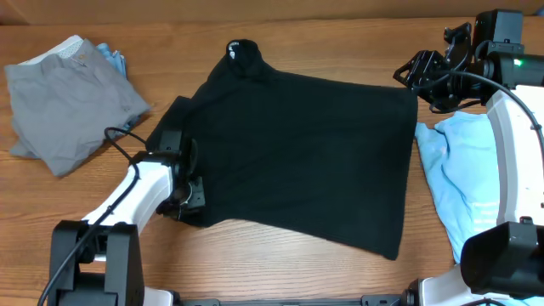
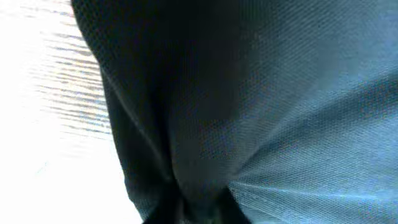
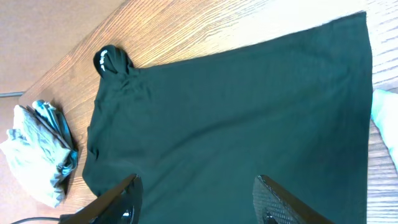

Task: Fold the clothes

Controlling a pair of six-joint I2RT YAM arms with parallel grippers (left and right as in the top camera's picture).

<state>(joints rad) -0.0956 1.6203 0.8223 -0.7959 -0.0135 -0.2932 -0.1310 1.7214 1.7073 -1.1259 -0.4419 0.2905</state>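
The left gripper (image 1: pixel 191 191) is clenched on the near left edge of the plain black short-sleeved T-shirt (image 1: pixel 306 144). In the left wrist view dark knit fabric (image 2: pixel 249 112) fills most of the frame and bunches into a pinch at the bottom. How many layers it holds cannot be told. The right gripper (image 1: pixel 410 81) hangs with its jaws parted and nothing between them. It sits just off the shirt's far right corner, and its wrist camera looks down over the cloth (image 3: pixel 236 118).

The shirt lies spread across the middle of the light wooden table (image 1: pixel 255 263), collar toward the left.

The main risk is probably a one-sided pull. If the left arm lifts or drags while the right holds nothing, the shirt could skew, wrinkle and slide instead of folding on a clean line. A pinch that took only the top layer would likely peel the shirt open. A shallow bite on this soft knit could slip out mid-lift.

The shirt's right hem lies just beside the light-blue printed tee (image 1: pixel 459 170). The right gripper could snag that tee on its way down. The crumpled grey garment (image 1: pixel 64 110) lies close by on the left but seems safe.
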